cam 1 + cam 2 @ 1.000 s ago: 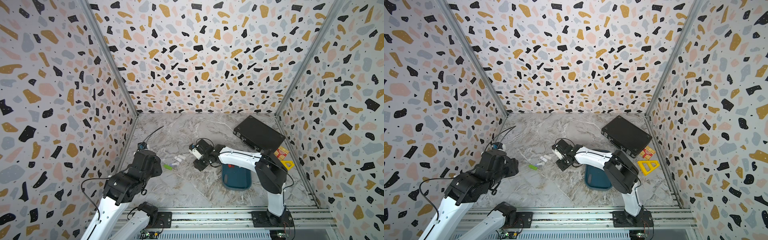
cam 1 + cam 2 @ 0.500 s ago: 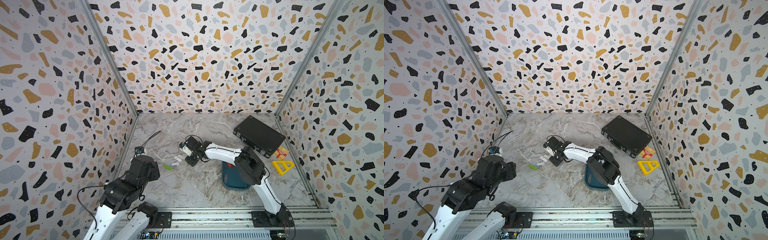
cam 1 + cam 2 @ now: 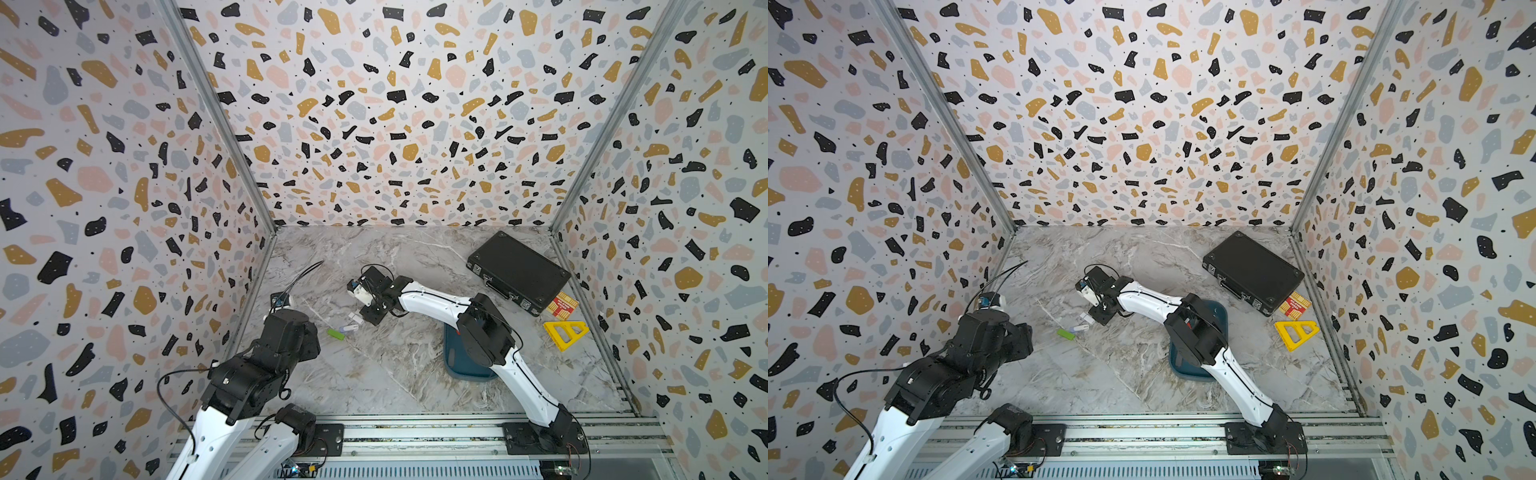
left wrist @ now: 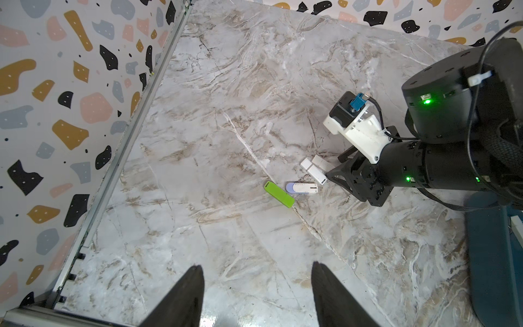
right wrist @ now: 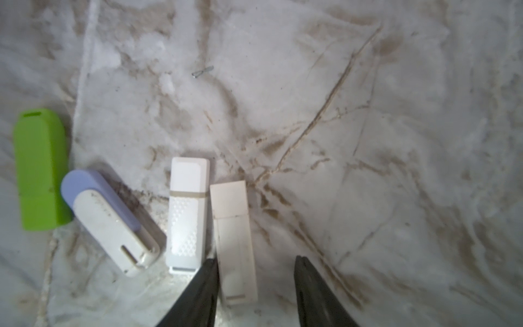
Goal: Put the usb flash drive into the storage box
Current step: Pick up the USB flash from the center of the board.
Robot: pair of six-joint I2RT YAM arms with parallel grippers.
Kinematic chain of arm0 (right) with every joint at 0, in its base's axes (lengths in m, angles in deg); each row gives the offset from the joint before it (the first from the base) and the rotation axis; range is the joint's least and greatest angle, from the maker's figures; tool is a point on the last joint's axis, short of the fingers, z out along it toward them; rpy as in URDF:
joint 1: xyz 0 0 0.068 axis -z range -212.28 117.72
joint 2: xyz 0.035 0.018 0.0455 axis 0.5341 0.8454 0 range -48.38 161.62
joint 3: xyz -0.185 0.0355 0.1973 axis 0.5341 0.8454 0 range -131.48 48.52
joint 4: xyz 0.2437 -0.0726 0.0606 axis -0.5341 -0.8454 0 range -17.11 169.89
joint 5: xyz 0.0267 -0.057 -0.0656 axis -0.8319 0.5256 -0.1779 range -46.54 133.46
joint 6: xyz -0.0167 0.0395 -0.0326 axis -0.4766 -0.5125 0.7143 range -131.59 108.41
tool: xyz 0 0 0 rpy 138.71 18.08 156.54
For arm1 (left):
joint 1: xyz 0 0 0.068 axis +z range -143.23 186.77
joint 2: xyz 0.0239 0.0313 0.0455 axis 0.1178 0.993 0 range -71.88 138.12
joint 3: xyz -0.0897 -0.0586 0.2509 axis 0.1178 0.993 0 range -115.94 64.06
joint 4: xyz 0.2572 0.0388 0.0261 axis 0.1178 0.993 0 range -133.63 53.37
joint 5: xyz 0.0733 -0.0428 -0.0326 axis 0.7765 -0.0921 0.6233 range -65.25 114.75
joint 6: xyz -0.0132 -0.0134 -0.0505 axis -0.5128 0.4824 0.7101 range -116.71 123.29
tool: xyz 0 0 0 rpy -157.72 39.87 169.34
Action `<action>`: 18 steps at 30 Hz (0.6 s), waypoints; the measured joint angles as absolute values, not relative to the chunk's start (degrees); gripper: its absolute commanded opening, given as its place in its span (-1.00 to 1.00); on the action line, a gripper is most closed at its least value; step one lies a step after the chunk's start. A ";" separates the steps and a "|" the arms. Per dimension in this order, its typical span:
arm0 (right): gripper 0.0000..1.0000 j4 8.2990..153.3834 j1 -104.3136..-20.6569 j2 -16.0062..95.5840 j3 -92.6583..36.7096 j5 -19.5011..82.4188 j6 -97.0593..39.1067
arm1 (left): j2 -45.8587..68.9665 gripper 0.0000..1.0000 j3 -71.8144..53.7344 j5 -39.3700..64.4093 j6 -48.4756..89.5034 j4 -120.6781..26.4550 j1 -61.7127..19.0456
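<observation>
Several usb flash drives lie together on the marble floor: a green one [image 5: 41, 170], a lilac-and-white one [image 5: 110, 218], a white one [image 5: 186, 212] and a cream one [image 5: 233, 240]. My right gripper [image 5: 256, 257] is open and low over them. The cream drive lies between its fingers, against one of them, with a gap to the other. In both top views the same gripper [image 3: 368, 318] reaches the cluster [image 3: 1080, 328]. The teal storage box [image 3: 453, 368] sits partly hidden under the right arm. My left gripper [image 4: 256, 271] is open and empty, back from the drives.
A black briefcase [image 3: 517, 272] lies at the back right. A yellow triangle [image 3: 566, 332] and a red-and-yellow card [image 3: 563, 303] sit beside it. Patterned walls close in the left, back and right sides. A metal rail [image 3: 415, 432] runs along the front.
My right arm has stretched to the left, bringing its gripper from beside the storage box onto the cluster of drives. My left arm has drawn back a little toward the front.
</observation>
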State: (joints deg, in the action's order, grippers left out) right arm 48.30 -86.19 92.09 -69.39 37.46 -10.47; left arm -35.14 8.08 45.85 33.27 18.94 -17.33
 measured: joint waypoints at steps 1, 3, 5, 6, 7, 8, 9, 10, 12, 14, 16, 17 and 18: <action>-0.18 48.08 -86.22 92.72 -70.42 37.33 -10.31 | -35.14 0.30 8.10 45.85 33.29 18.94 -17.33; -0.28 47.73 -86.24 93.55 -71.93 37.06 -10.16 | -35.14 0.30 8.10 45.85 33.29 18.91 -17.33; -0.42 47.60 -86.26 94.01 -72.65 36.72 -10.07 | -35.08 0.30 8.10 45.85 33.29 18.91 -17.33; -0.47 47.62 -86.28 94.08 -72.74 36.54 -10.07 | -34.97 0.30 8.10 45.83 33.29 18.91 -17.33; -0.52 47.62 -86.30 94.08 -72.76 36.43 -10.07 | -34.84 0.30 8.10 45.83 33.29 18.91 -17.33; -0.54 47.62 -86.35 94.08 -72.76 36.30 -10.09 | -34.69 0.30 8.10 45.83 33.29 18.91 -17.33; -0.59 47.62 -86.39 94.08 -72.76 36.28 -10.09 | -34.49 0.30 8.10 45.83 33.29 18.91 -17.33; -0.64 47.55 -86.39 94.06 -72.84 36.26 -10.14 | -34.29 0.30 8.10 45.83 33.29 18.91 -17.33; -0.71 46.88 -86.39 94.08 -73.52 36.30 -10.31 | -33.99 0.30 8.10 45.81 33.29 18.91 -17.33; -0.74 45.65 -86.48 94.06 -74.07 36.45 -10.75 | -33.70 0.30 8.10 45.81 33.29 18.91 -17.33; -0.77 44.80 -86.54 93.55 -74.24 36.93 -11.45 | -33.42 0.31 8.10 45.81 33.29 18.91 -17.33; -0.78 44.25 -86.56 93.14 -74.20 37.33 -11.80 | -33.31 0.31 8.10 45.81 33.29 18.91 -17.33; -0.79 44.01 -86.56 92.11 -73.57 37.83 -12.17 | -33.16 0.31 8.10 45.81 33.29 18.91 -17.33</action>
State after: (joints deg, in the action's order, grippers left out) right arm 44.01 -86.56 92.11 -73.57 37.83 -12.17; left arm -33.16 8.10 45.81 33.29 18.91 -17.33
